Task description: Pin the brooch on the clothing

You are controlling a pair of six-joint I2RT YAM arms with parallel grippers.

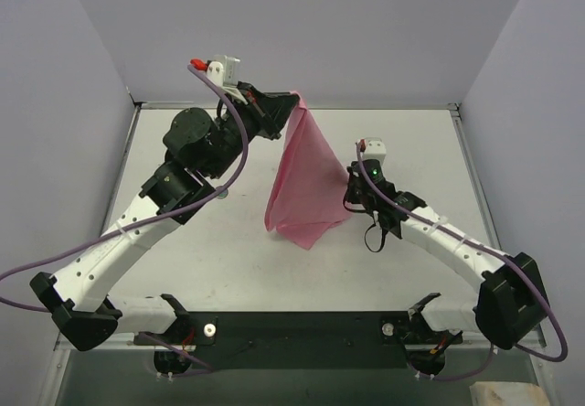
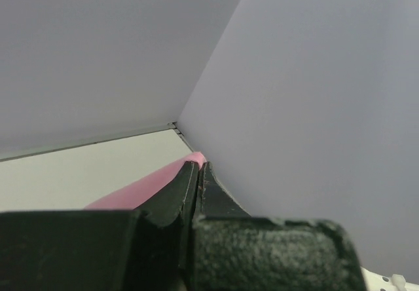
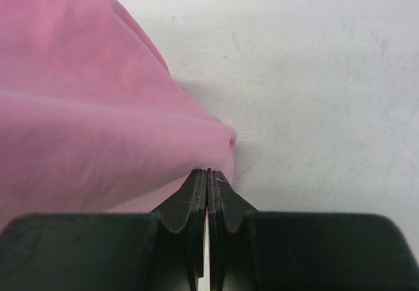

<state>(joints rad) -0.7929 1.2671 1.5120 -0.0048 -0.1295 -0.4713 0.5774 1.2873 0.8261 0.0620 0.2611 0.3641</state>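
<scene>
The clothing (image 1: 306, 177) is a pink T-shirt hanging in a long fold over the middle of the table, its lower end touching the surface. My left gripper (image 1: 292, 101) is shut on the shirt's top corner and holds it high at the back. In the left wrist view the jaws (image 2: 198, 165) are closed with pink fabric (image 2: 141, 187) at the tips. My right gripper (image 1: 349, 189) is at the shirt's right edge. In the right wrist view its jaws (image 3: 208, 171) are closed on a pinch of the pink fabric (image 3: 85, 107). The brooch is not in view.
The white table (image 1: 411, 141) is enclosed by grey walls at the back and on both sides, with a metal rim at the back edge (image 1: 384, 106). A black cable loop (image 1: 373, 237) hangs by the right wrist.
</scene>
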